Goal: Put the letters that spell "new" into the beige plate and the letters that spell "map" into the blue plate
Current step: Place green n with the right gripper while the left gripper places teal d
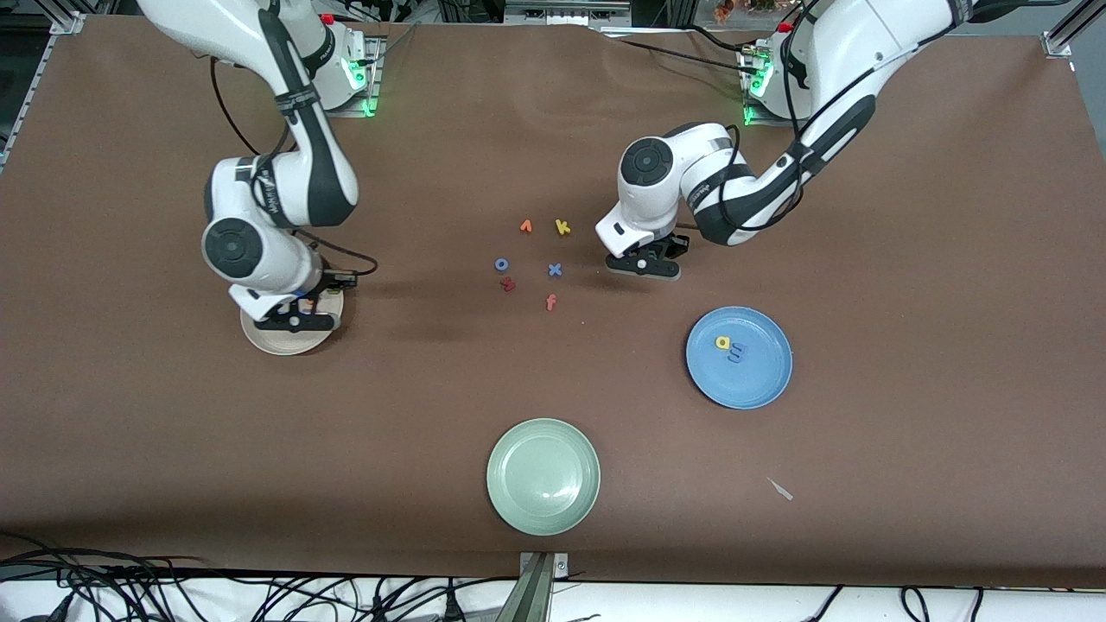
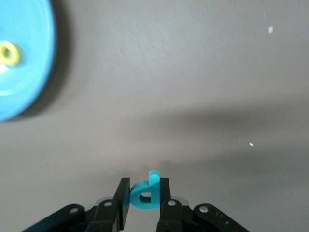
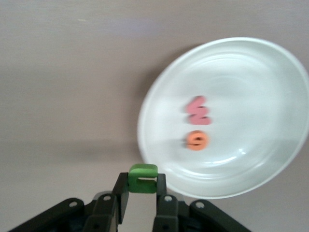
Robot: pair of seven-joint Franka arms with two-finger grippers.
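Both pincers grip final letters: left gripper (image 2: 143, 203) pinches the teal p (image 2: 146, 193), right gripper (image 3: 141, 198) the green n (image 3: 143, 178). Pink w (image 3: 199, 110) and orange e (image 3: 196, 140) lie in my beige plate (image 3: 270, 58); yellow a (image 1: 722, 342) and blue m (image 1: 736, 353) in the blue plate (image 1: 760, 389).

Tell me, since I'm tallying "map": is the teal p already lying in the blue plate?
No: the left gripper is shut on the teal p over bare table, while the blue plate holds only the yellow a in that wrist view.
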